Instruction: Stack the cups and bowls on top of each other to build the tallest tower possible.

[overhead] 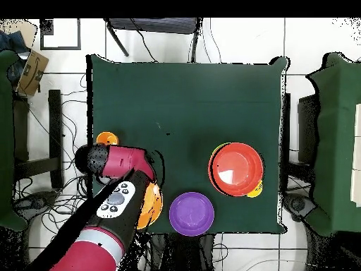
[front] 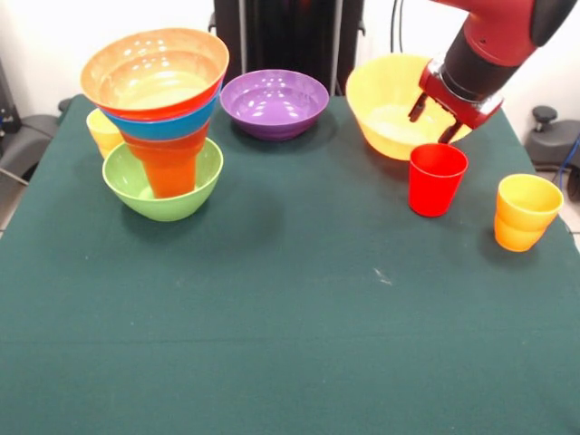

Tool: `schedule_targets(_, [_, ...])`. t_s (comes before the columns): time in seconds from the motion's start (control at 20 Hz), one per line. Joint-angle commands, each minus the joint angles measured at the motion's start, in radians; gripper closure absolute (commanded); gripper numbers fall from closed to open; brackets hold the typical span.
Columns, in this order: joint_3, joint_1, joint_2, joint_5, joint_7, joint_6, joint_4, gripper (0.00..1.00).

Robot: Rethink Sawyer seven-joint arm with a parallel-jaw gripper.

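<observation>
In the front view the gripper [front: 433, 120] hung in the upper right of the frame, its 2 dark fingers [front: 419, 107] spread apart with nothing between them, poised over the near rim of the big yellow bowl [front: 385, 101]. Directly below the fingertips in the picture, close but not touching, stood the red cup [front: 437, 178], upright with its mouth open. The yellow-orange cup [front: 526, 211] stood further right, near the frame's right edge and apart from the red one. The purple bowl [front: 275, 102] sat at top centre, just left of the big yellow bowl. In the upper left rose the tower [front: 159, 118]: a green bowl [front: 154, 192] at the base, an orange cup [front: 168, 163] standing in it, then a blue bowl [front: 163, 127] and a wide orange bowl [front: 154, 72] on top. A yellow cup [front: 102, 130] peeked out behind the tower's left side. All rested on the green table [front: 290, 344]. In the overhead view the arm [overhead: 106, 219] covered the lower left, hiding the fingers, the red cup and most of the big yellow bowl, while the tower [overhead: 237, 169] showed right of centre, well apart from the arm, and the purple bowl [overhead: 191, 212] lay at the bottom centre between them.
</observation>
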Motion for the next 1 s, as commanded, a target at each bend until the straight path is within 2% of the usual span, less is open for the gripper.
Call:
schedule_targets(0.05, [0.153,0.020,0.021,0.034,0.161,0.026,0.055,0.00])
schedule_targets(0.65, [0.127,0.025,0.017,0.007,0.151,0.106,-0.009,0.00])
schedule_targets(1.0, [0.131,0.023,0.017,0.010,0.144,0.082,-0.004,0.00])
